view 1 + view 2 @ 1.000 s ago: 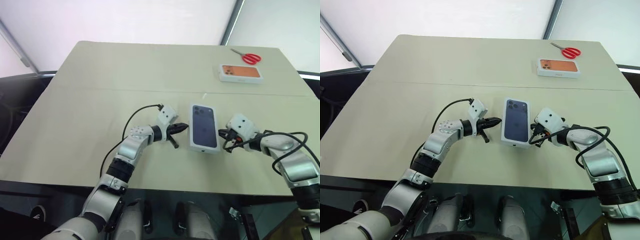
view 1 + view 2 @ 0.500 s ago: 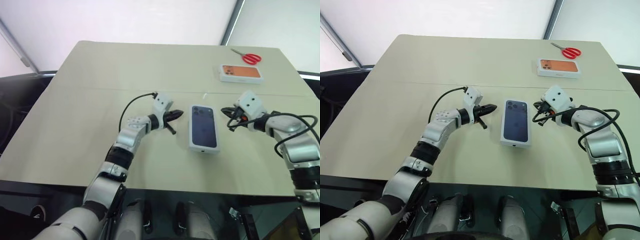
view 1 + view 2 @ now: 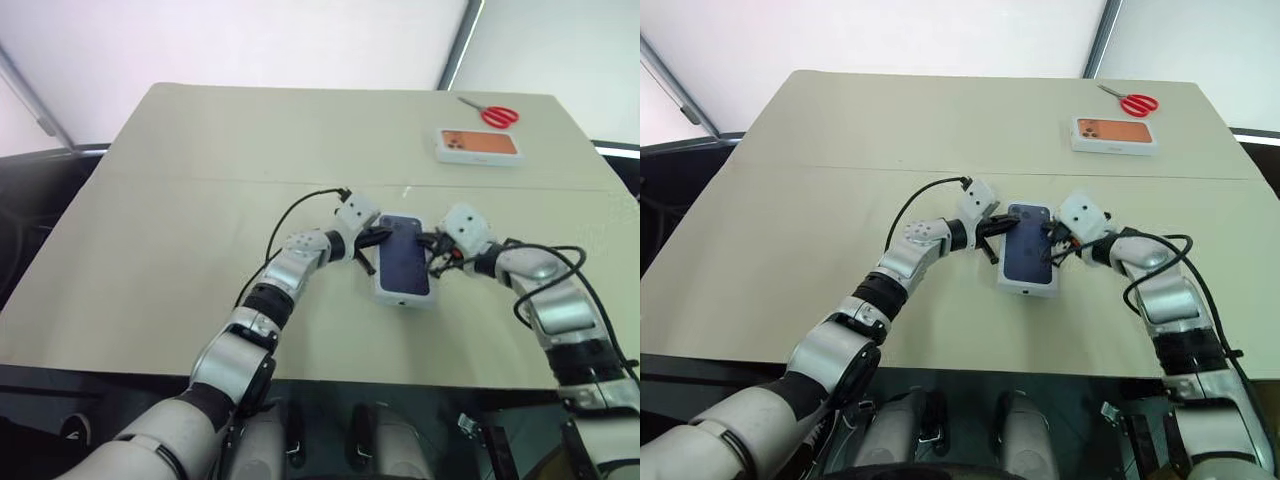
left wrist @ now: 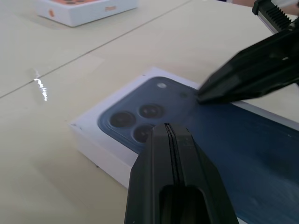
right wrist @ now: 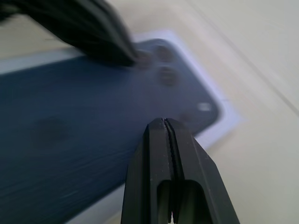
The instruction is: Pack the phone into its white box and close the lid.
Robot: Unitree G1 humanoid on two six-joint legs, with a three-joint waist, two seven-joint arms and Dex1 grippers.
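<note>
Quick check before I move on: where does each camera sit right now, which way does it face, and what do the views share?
Left and right eye views: on the head, looking forward and down over the table; both arms reach in to the closed white box with a phone pictured on its lid.
Left wrist view: on the left arm, looking along the shut left gripper at the camera bump pictured on the lid, with the right gripper opposite.
Right wrist view: on the right arm, looking along its shut fingers at that same end.
Shared: every view shows the box and both grippers.
</note>
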